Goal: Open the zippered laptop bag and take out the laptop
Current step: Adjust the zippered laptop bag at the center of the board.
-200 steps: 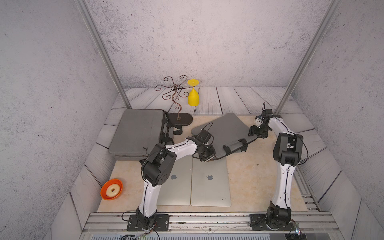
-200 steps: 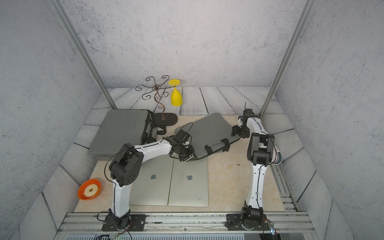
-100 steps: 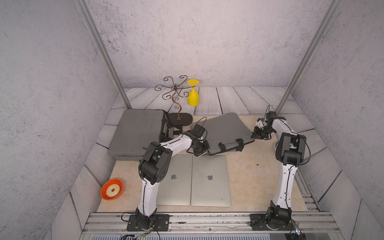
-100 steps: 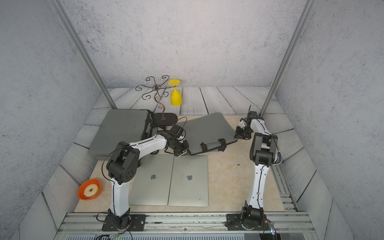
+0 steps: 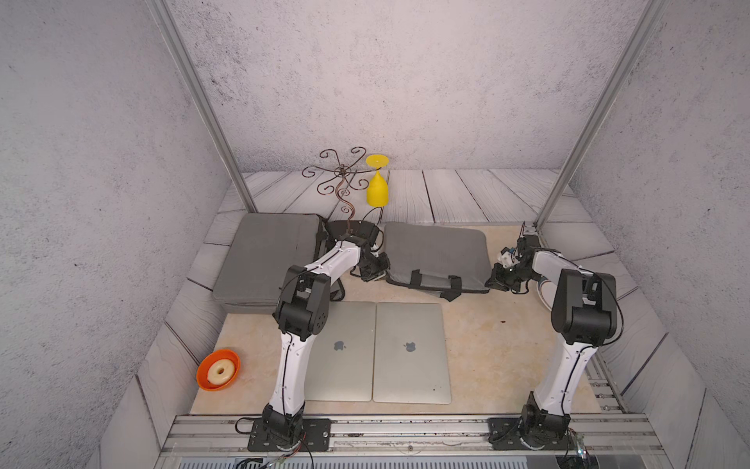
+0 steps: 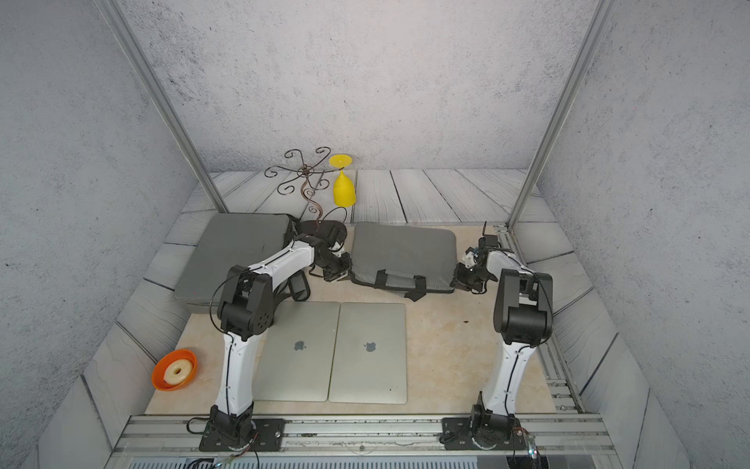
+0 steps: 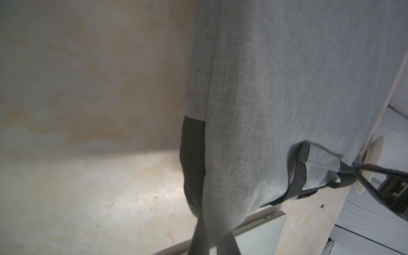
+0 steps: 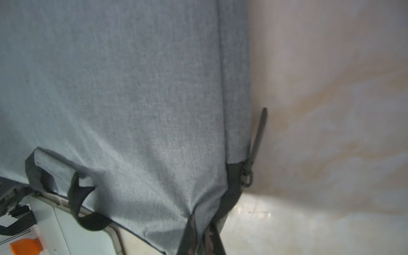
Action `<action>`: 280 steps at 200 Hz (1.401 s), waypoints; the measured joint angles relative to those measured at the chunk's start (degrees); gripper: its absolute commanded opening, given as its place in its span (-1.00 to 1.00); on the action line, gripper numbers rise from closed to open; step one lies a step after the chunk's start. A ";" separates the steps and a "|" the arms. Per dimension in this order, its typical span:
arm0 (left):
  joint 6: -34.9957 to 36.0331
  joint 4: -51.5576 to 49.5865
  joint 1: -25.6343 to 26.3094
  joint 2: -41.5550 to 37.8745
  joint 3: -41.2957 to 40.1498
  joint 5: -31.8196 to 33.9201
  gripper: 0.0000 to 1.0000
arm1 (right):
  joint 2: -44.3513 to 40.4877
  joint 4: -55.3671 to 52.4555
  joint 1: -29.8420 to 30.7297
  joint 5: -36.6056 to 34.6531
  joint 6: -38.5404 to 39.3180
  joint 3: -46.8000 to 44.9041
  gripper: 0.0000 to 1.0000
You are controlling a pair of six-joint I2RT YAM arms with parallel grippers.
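The laptop bag [image 5: 436,253] is a flat case of grey woven fabric. It has black webbing handles [image 5: 434,282] on its near edge and black trim at the corners. A dark zip pull [image 8: 257,141] hangs at one corner. The bag lies just right of the wire stand [image 5: 343,182].

The left gripper [image 5: 371,274] is clamped on the bag's near left corner, and the right gripper [image 5: 497,282] is clamped on its near right corner. In both wrist views the fabric bunches to a pinched point.

Counted:
- Two grey bags; the second bag [image 5: 268,260] is just left of the stand.
- Two closed silver laptops [image 5: 341,353] [image 5: 410,353], side by side in front of the stand.
- One upturned yellow glass [image 5: 377,191], just behind the stand.
- One orange bowl [image 5: 205,375], well in front of the stand and to its left.
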State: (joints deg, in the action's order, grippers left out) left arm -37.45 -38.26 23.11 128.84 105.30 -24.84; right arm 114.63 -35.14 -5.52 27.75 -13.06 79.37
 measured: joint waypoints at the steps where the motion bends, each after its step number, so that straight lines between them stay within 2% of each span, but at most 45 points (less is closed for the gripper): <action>1: 0.07 -0.04 -0.07 0.04 0.09 0.04 -0.96 | -0.09 0.09 0.07 0.00 -0.09 -0.15 -0.85; 31: 2.03 -1.66 -1.90 2.10 3.23 1.95 -0.78 | -1.64 3.30 3.08 0.33 -3.50 -4.07 -0.70; 57: 3.74 -2.75 -2.69 2.25 4.48 3.98 -0.34 | -2.29 4.83 4.68 0.66 -4.57 -5.81 -0.32; 82: 5.40 -3.02 -2.58 1.79 4.76 4.90 -0.08 | -3.93 4.44 5.60 0.13 -3.78 -6.60 0.02; 107: 7.28 -3.48 -2.03 -0.94 3.82 5.90 0.05 | -5.53 2.86 5.62 -1.09 -1.64 -6.58 0.20; 143: 12.96 -1.66 -0.11 -8.90 1.03 6.62 0.15 | -12.04 2.34 4.76 -5.07 3.28 -8.44 0.30; 171: 22.23 4.35 4.35 -14.56 -3.37 5.44 0.19 | -16.79 2.40 3.13 -10.01 9.99 -9.97 0.36; 199: 33.57 11.41 9.75 -16.26 -9.16 3.41 0.26 | -18.62 3.19 2.38 -14.53 18.18 -10.67 0.43; 239: 50.90 15.10 15.37 -11.15 -9.03 3.96 0.31 | -18.75 4.26 1.92 -15.43 27.41 -11.69 0.59; 280: 65.02 18.75 16.35 -5.49 -7.76 6.32 0.31 | -18.73 3.45 1.25 -13.03 32.87 -11.69 0.65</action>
State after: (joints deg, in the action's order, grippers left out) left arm 27.57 -19.51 39.46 123.35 97.54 -18.52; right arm 95.90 -31.68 -4.27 14.72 19.81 67.68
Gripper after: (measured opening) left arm 0.655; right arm 0.822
